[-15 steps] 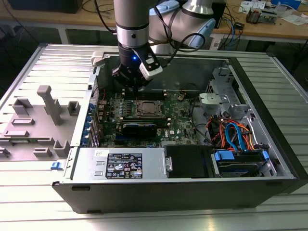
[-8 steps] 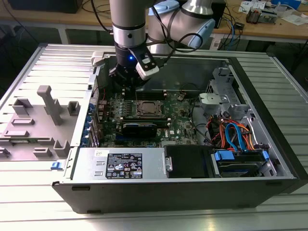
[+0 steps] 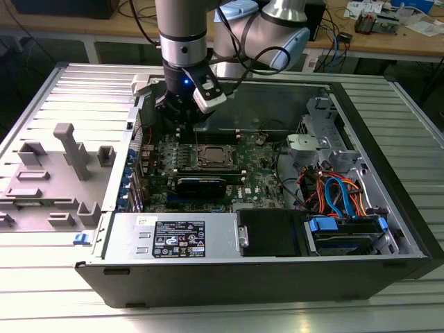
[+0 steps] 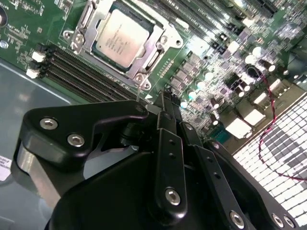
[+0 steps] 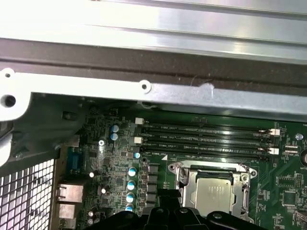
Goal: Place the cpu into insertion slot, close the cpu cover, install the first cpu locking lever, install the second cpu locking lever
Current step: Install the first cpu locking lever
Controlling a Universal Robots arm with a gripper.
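Observation:
The cpu lies flat in the insertion slot on the green motherboard, its silvery top showing. The cpu cover lies down around it as a metal frame. My gripper hangs just above the board beside the socket, near the memory slots, its black fingers brought together with nothing seen between them. In the exterior view the gripper stands behind the cpu, toward the exterior view's left. In the first wrist view the cpu sits close to the gripper. I cannot make out how the locking levers stand.
Long memory slots run beside the socket, below the case wall. A black card, the power supply and a drive cage with orange and blue cables crowd the case. A grey fixture stands outside it.

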